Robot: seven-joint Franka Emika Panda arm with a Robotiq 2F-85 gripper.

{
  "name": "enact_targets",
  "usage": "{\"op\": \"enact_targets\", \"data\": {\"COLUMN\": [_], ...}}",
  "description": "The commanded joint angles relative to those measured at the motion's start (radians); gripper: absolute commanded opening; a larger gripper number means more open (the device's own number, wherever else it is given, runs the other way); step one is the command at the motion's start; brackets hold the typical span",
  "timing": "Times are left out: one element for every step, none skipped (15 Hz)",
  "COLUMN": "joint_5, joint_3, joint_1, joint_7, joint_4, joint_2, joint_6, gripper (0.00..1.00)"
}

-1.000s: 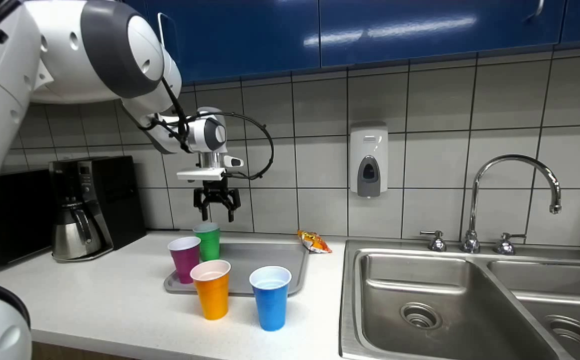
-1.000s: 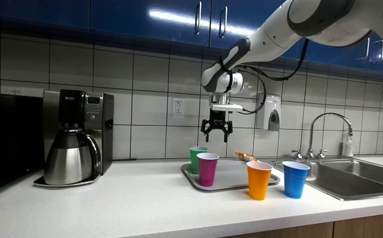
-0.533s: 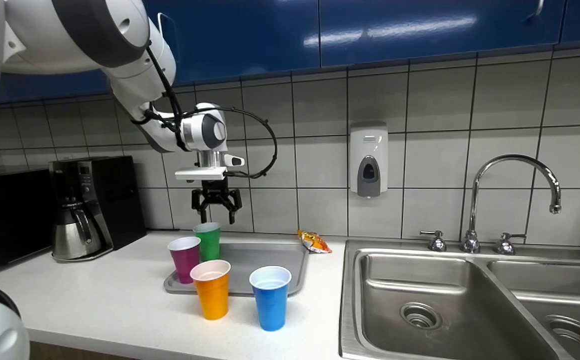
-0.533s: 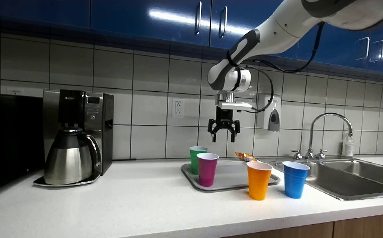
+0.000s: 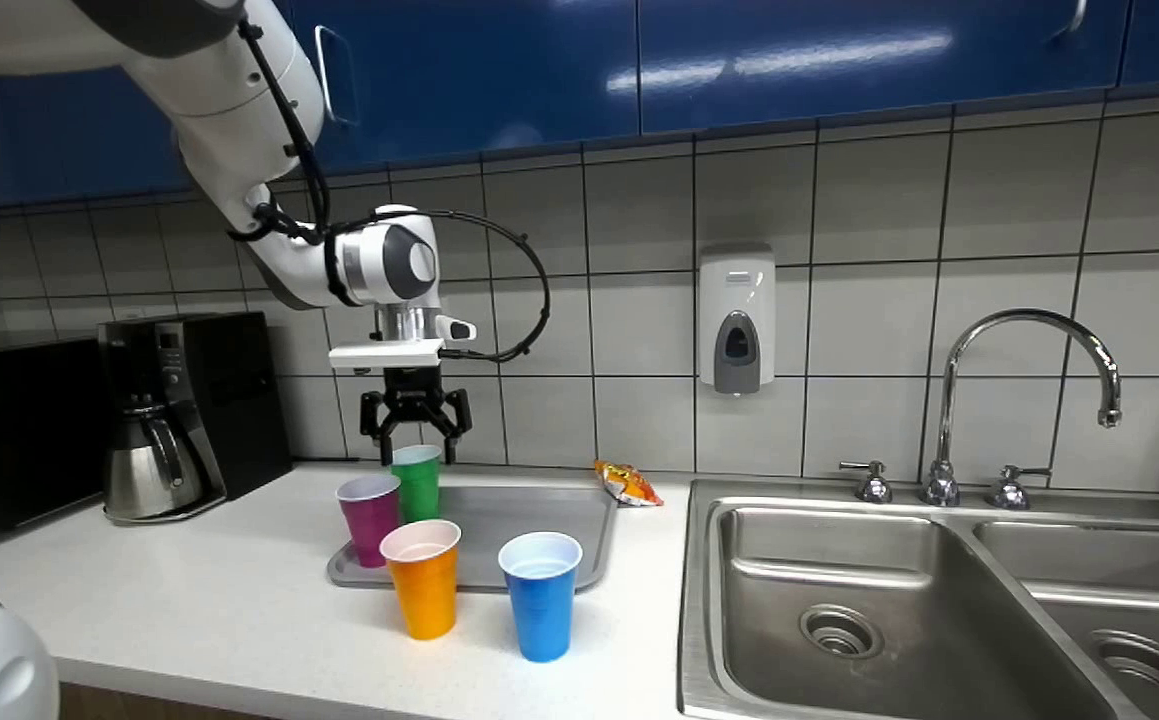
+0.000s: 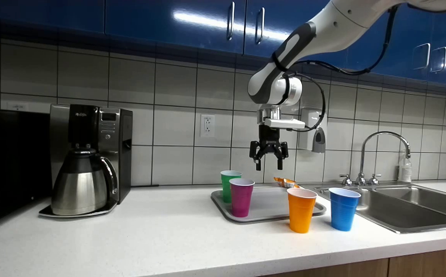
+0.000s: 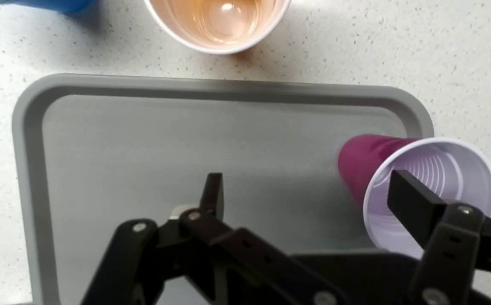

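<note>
- My gripper (image 6: 269, 167) hangs over the tray (image 7: 186, 140), pointing down, its fingers spread wide with nothing between them; I see no contact with anything around it.
- I judge the step in hand to be positioning: no load, and the fingertips look higher than the cups' rims.
- The purple cup (image 7: 364, 165) stands on the tray, near one short edge. In the wrist view a finger crosses its mouth, though I take that as line of sight, not touch.
- The green cup (image 5: 421, 492) stands upright at the tray's back corner, near the purple one, out of sight of the wrist view.
- The orange cup (image 6: 301, 211) and the blue cup (image 6: 344, 211) stand upright on the counter (image 6: 149, 238), off the tray and in front of it.
- A crinkled orange wrapper (image 5: 627, 484) lies by the tray's other back corner; whether it touches the tray I cannot tell.
- As I read it, the next move calls for centring the spread fingers on one cup before a slow, straight descent. Lowering off-centre could tip the purple cup.
- These cups look thin-walled, so I would want a light squeeze.
</note>
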Motion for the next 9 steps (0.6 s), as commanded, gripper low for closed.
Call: {"op": "enact_targets", "data": {"joint_5": [-0.021,-0.024,-0.028,-0.03,-0.032,-0.038,-0.041,-0.047,-0.056], "joint_3": [0.03,0.032,0.033,0.035,0.036,0.037,0.038,0.039,0.04], "joint_1": [-0.022,-0.02,-0.02,-0.019,-0.019,-0.018,-0.017,-0.016,-0.014], "joint_7": [-0.043,-0.045,-0.048,-0.051,-0.053,-0.047,-0.045,-0.042,-0.035], "joint_4": [-0.111,-0.124,-0.136,-0.146,-0.155,-0.165,-0.173,-0.181,-0.189], "joint_2": [-0.092,-0.104,-0.115,-0.127,-0.135,-0.142,-0.149,-0.156,-0.162], "joint_6": [0.024,0.02,0.015,0.005,0.001,-0.004,-0.011,-0.019,-0.025], "gripper": [1.0,1.0,1.0,1.0,1.0,1.0,1.0,1.0,1.0]}}
